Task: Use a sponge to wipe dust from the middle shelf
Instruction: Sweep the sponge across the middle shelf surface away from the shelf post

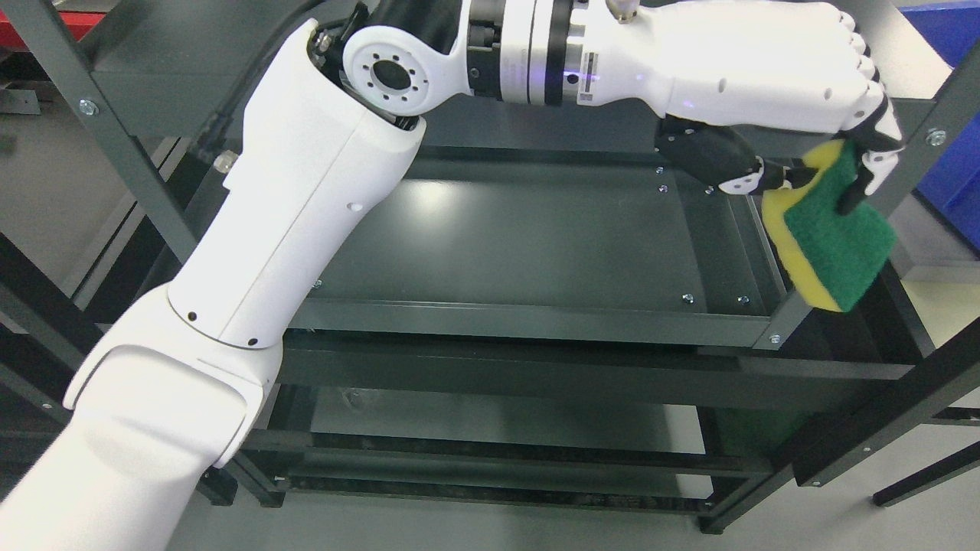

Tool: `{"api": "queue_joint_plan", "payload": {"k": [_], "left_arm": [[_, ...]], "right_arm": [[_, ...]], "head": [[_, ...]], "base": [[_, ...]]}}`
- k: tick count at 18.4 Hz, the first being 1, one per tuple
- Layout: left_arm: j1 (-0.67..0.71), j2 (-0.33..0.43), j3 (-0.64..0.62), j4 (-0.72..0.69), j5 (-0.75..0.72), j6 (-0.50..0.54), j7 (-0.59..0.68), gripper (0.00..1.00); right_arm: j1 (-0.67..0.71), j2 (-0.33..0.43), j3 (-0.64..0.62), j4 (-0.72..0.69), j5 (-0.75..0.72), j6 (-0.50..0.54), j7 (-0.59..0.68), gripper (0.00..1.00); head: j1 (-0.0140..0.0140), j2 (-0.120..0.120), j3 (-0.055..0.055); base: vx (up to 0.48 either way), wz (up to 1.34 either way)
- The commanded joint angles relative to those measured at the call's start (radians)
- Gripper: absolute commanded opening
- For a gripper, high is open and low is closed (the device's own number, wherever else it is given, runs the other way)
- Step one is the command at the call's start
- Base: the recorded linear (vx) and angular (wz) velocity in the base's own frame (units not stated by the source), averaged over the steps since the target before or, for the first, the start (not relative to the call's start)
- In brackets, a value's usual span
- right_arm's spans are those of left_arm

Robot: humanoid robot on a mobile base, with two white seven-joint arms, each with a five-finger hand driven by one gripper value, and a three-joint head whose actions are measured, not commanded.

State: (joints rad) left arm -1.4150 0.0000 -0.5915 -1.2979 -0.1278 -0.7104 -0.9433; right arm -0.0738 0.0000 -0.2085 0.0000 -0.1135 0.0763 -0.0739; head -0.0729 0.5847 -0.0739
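Observation:
My left arm comes in from the lower left and reaches across to the upper right. Its white hand (831,172) is shut on a sponge (831,233), yellow foam with a green scouring face. The sponge hangs tilted below the fingers, over the right rim of the middle shelf (536,229), apart from the shelf surface. The middle shelf is a dark grey metal tray with a light glare at its left. The right arm does not show.
A dark metal rack frame surrounds the shelf, with slanted posts at left (115,145) and right (930,138). A lower shelf (498,421) lies beneath. A blue bin (953,176) stands at the far right. The upper shelf edge (184,92) runs close above my forearm.

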Motion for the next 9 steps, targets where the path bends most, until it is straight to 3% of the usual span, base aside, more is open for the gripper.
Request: {"api": "queue_joint_plan", "payload": {"k": [1,5,7,9], "left_arm": [[-0.081,0.017,-0.015,0.071,-0.047,-0.006,-0.086,0.04],[-0.082,0.017,0.100,-0.004,-0.044,-0.001,-0.195,0.06],[-0.082,0.069,0.136,-0.046,-0.030,0.003,-0.224,0.09],[-0.081,0.176,0.125,-0.104,0.054,0.005,-0.229,0.11]], "right_arm": [[0.000,-0.017,0.000,-0.017,0.000,0.000,0.000,1.00],[0.000,-0.017,0.000,-0.017,0.000,0.000,0.000,1.00],[0.000,-0.017,0.000,-0.017,0.000,0.000,0.000,1.00],[0.000,-0.017,0.000,-0.017,0.000,0.000,0.000,1.00]], "head": [[0.0000,0.000,0.000],[0.0000,0.000,0.000],[0.0000,0.000,0.000],[0.0000,0.000,0.000]], "base": [[0.000,0.00],[0.000,0.00],[0.000,0.00],[0.000,0.00]]}}
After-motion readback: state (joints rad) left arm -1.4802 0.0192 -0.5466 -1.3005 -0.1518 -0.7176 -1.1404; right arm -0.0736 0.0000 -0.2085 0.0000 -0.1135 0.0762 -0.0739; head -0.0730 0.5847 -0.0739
